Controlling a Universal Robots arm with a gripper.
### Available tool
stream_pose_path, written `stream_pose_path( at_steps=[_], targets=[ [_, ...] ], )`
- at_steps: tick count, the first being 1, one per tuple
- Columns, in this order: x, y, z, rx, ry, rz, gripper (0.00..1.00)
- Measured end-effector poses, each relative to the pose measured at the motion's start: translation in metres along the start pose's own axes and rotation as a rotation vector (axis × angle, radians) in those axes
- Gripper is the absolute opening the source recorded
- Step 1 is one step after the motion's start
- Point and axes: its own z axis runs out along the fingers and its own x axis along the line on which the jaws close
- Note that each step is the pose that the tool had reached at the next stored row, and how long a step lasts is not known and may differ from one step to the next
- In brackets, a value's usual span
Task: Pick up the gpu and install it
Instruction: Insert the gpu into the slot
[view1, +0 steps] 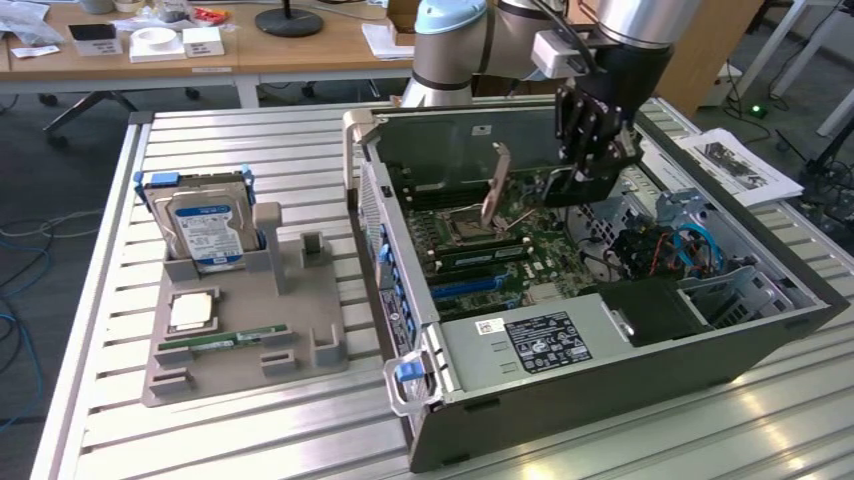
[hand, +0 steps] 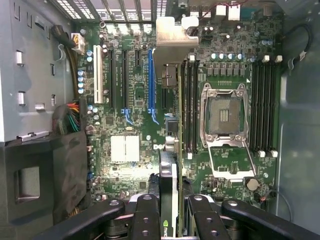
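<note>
Installation is the step in hand: the gripper (hand: 169, 212) is clamped on the gpu (hand: 168, 185), which hangs edge-on inside the case (view1: 587, 350), above the motherboard (hand: 125, 130) and not yet seated. Seating it, I judge, calls for lining the card's edge up with the blue slot (hand: 150, 75) nearby, then a straight, even push.

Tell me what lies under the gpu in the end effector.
The motherboard, its blue slot and open CPU socket in view. The strip straight below the gpu is covered by it.
</note>
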Motion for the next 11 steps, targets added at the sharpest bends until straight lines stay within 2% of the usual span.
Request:
stream_pose_path(
  at_steps=[11],
  targets=[
    [0.0002, 0.0019, 0.006, -0.0002, 0.0001, -0.003, 0.27]
  ],
)
